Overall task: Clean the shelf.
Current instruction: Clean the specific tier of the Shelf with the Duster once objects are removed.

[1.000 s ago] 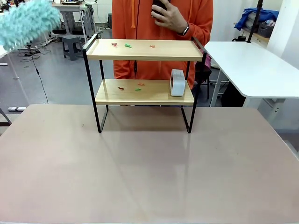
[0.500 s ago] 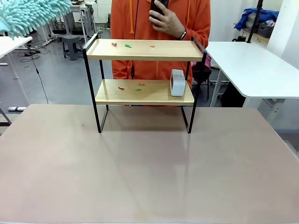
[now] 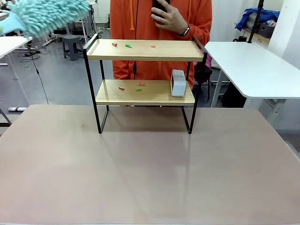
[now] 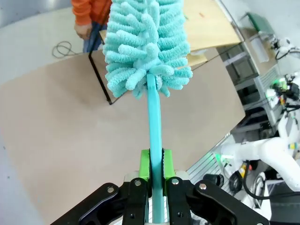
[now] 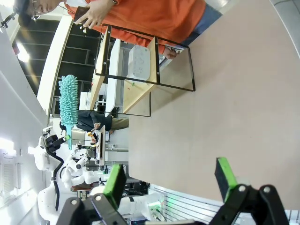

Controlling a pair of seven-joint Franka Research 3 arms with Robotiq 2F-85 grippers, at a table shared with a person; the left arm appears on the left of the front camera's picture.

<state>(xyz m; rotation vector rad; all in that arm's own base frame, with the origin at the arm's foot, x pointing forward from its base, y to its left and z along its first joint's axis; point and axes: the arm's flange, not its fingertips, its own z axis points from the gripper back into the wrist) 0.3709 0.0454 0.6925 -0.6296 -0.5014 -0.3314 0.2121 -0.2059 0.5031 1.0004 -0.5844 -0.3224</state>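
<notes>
1. Swung rightward over the last second, the teal duster now hangs closer to the shelf.
2. Left jaws are clamped on its handle, with the fluffy head straight ahead of them.
3. Beyond the head, red and green scraps lie unswept on both shelf boards, so I judge wiping hasn't begun.
4. Right jaws stand wide apart and empty, with the shelf far ahead of them.
</notes>
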